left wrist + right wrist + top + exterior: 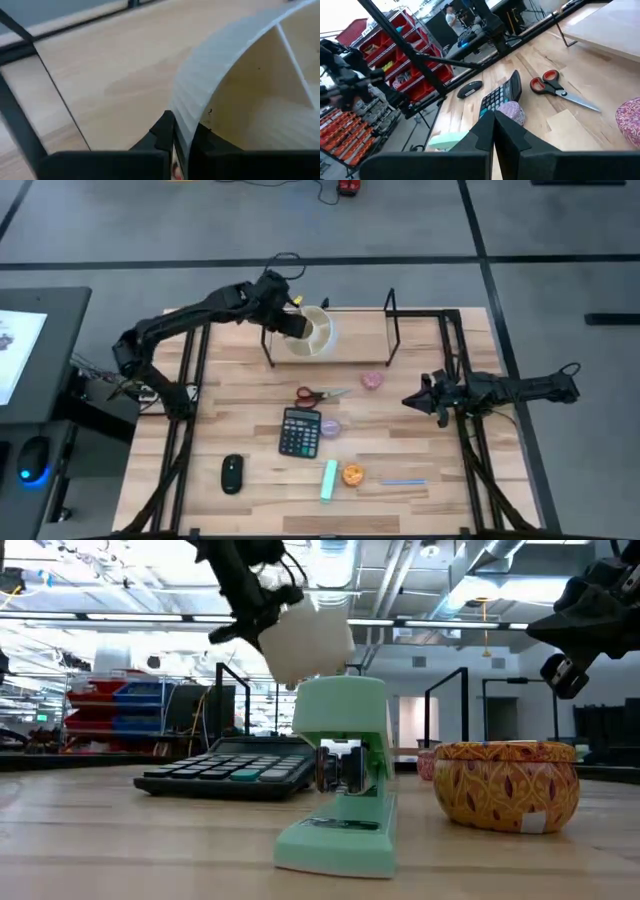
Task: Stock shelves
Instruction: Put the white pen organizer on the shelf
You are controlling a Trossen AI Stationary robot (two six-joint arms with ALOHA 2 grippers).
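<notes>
L hand (291, 323) was clamped on the rim of a pale divided tray (315, 332), holding it in the air over the left part of the shelf (350, 340), at the far side of the worktop (250, 395). R hand (425, 402) waited at the right edge, fingers closed, nothing in them.

Judgement: step was setting the tray down. Best to lower it level, keep it w/in the plank, release only once the base sat flat.

Edges: left upright (265, 340) stood just beside the wrist, so little room that side. Right upright (391, 320) was well apart; free plank lay towards it. Scissors (318, 394) and calculator (299, 431) lay nearer, clear of the shelf.
</notes>
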